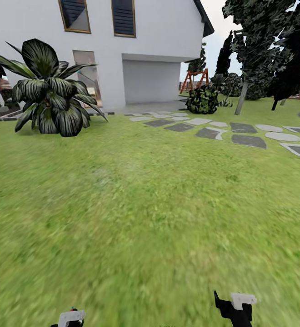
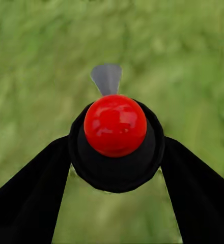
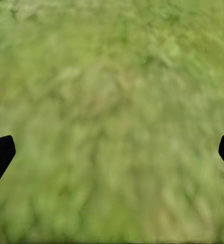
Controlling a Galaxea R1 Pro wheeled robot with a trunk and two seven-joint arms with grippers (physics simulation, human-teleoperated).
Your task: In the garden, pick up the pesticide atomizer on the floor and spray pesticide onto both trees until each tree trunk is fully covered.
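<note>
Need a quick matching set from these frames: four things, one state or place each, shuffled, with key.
1. left gripper
2. right gripper
3. stepping stones
4. broad-leaf plant

A. beside the white house, at the head view's left
B. open over bare grass
C. shut on a red-capped atomizer
D. grey, set in the lawn toward the trees

Pairs: 1-C, 2-B, 3-D, 4-A
</note>
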